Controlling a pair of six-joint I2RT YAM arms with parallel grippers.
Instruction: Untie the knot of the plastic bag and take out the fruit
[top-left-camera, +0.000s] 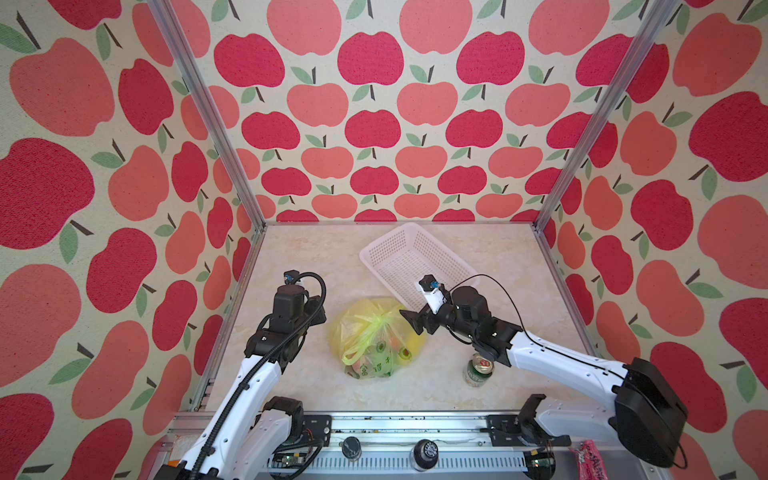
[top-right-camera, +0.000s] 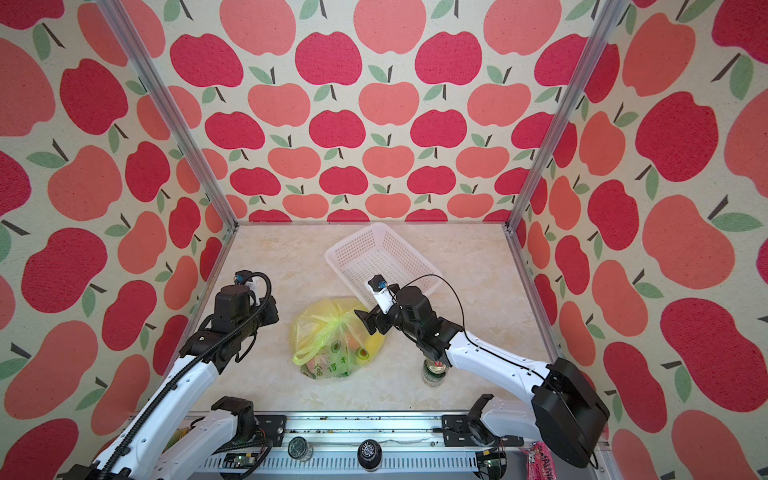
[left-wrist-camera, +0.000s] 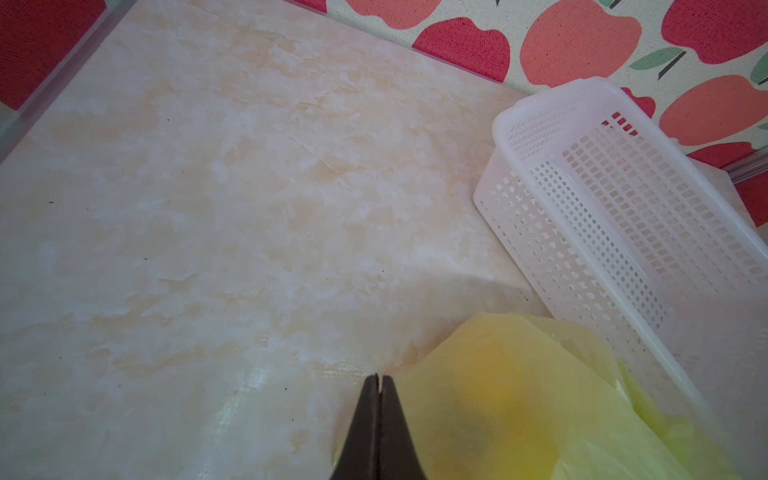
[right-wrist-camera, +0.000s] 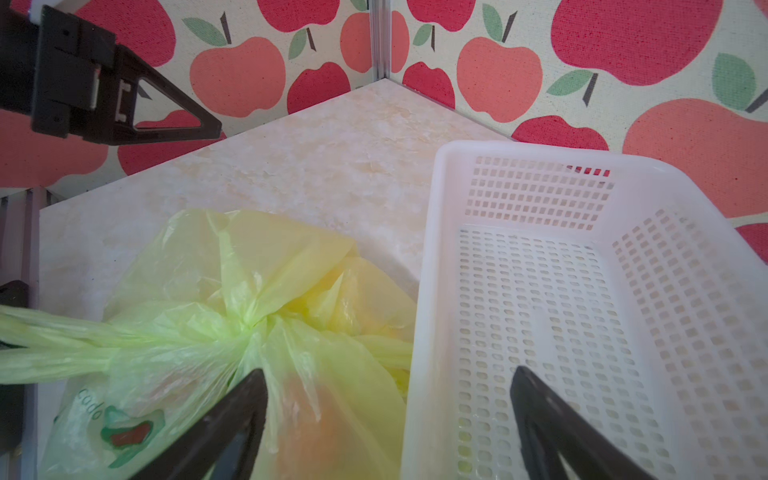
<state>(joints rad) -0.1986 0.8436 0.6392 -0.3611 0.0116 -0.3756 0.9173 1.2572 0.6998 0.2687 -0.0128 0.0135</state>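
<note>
Noted the plastic bag (top-left-camera: 376, 338) slumped on the table (top-left-camera: 311, 257), tied off at the knot (right-wrist-camera: 253, 328) on its top, one handle loop (top-left-camera: 351, 357) trailing off its near-left side. Made out the fruit (top-left-camera: 415, 343) only as yellow and orange blurs through the film. Found the left gripper (left-wrist-camera: 379, 379) pinched fully together on nothing, hanging just beside the bag's far-left edge. Found the right gripper (right-wrist-camera: 386, 374) spread wide, empty, poised over the bag's right flank, close by the knot. Marked the white basket (right-wrist-camera: 432, 249) just beside the bag's far-right side, the green can (top-left-camera: 478, 372) apart to the bag's right.
</note>
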